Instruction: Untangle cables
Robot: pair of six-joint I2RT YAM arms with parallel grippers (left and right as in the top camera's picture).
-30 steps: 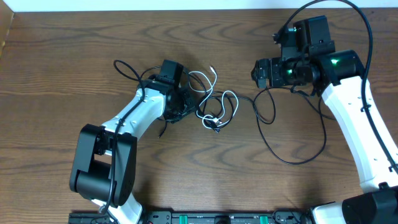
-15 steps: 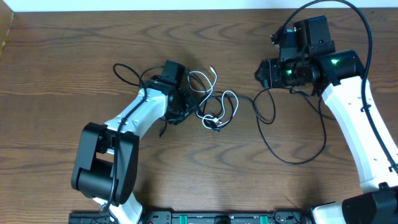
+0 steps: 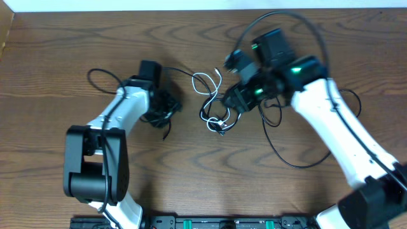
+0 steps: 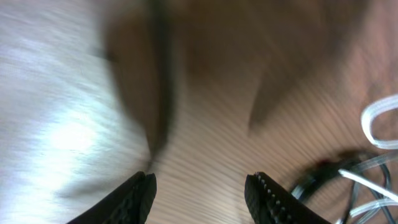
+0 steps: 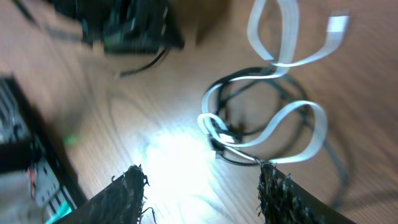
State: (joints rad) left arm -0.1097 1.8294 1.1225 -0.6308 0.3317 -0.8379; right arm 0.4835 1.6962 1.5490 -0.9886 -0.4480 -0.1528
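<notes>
Brown wood table [image 3: 63, 51] overhead: we see the white cable [image 3: 213, 105] coiled mid-table, with the black cable [image 3: 280, 143] looping off at its 4 o'clock. The left gripper [image 3: 166, 105] sits at its 9 o'clock, the right gripper [image 3: 230, 98] at 2. Left wrist, blurred: jaws apart over bare wood. Right wrist: jaws apart above the tangle, gripping nothing.

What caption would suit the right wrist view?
Open fingers of the right gripper hover over a looped flat white cord tangled with a thin black cord on a brown wooden table.
</notes>
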